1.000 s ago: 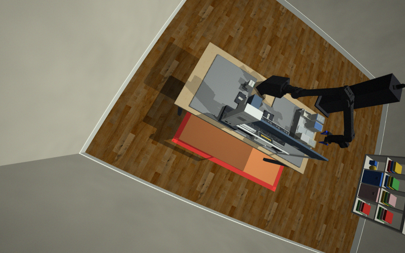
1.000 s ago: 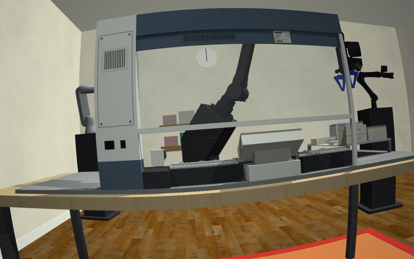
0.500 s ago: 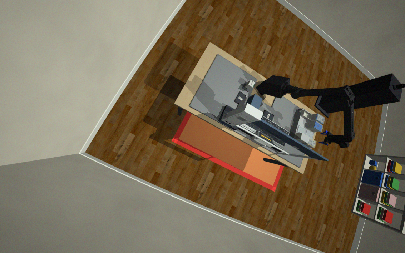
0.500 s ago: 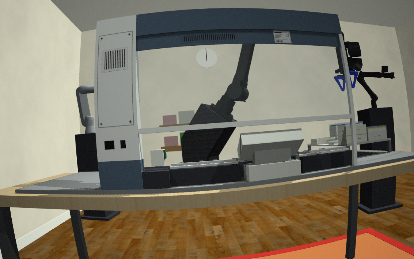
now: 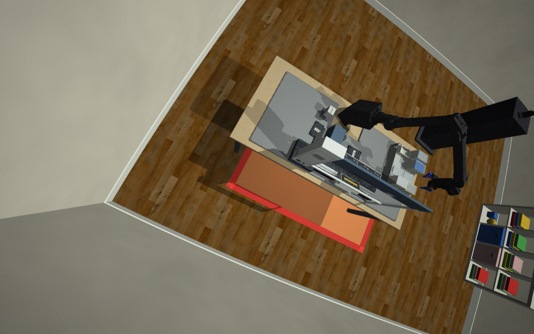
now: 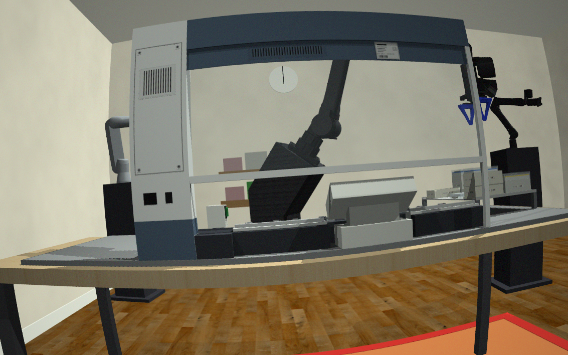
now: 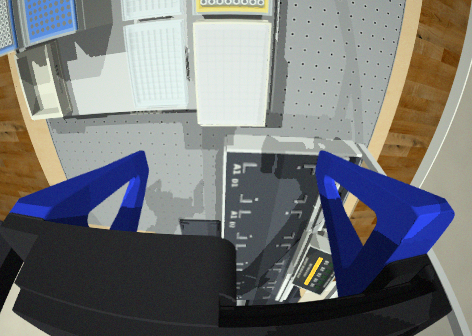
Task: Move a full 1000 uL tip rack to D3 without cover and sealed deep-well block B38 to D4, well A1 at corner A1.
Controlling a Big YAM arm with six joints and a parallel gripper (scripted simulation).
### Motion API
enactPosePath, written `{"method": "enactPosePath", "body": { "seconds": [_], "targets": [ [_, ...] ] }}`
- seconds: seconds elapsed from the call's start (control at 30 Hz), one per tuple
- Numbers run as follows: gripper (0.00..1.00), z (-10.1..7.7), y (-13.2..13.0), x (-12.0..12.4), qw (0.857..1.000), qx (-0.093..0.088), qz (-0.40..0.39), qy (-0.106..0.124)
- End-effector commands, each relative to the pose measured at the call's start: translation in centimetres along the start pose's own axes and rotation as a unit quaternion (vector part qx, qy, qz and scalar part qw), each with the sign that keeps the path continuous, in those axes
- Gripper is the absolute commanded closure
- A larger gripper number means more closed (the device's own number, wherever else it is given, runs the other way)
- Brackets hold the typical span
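Observation:
My gripper [image 7: 232, 160] [image 5: 428, 181] [image 6: 474, 112] is open and empty. It hangs high above the table's right end, between the shelf and the deck. In the wrist view the shelf [image 7: 100, 98] lies ahead. The dark deck [image 7: 267, 210] with its engraved brackets lies right below the fingers. I cannot read any ID labels.
The tall machine frame [image 6: 321, 33] and its curved right post [image 6: 476, 132] stand close to the gripper. My own dark arm [image 6: 321, 128] leans behind the enclosure. The shelf items show at the right of the table [image 6: 489, 178] [image 5: 406, 166]. A bookcase [image 5: 509, 253] stands off the table.

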State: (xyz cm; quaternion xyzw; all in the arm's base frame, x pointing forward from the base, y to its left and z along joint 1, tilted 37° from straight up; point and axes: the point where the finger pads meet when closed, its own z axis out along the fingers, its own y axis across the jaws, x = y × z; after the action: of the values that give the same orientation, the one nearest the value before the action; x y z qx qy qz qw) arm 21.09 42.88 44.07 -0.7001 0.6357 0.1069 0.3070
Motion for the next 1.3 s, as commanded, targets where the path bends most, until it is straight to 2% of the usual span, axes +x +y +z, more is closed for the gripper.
{"method": "enactPosePath", "body": {
  "seconds": [0.0, 1.27],
  "targets": [
    [0.0, 0.8, -0.5, -0.2, 1.0, 0.004, 0.008, -0.001],
    [0.0, 6.5, 0.1, -0.4, 1.0, 0.001, 0.003, -0.003]
  ]
}}
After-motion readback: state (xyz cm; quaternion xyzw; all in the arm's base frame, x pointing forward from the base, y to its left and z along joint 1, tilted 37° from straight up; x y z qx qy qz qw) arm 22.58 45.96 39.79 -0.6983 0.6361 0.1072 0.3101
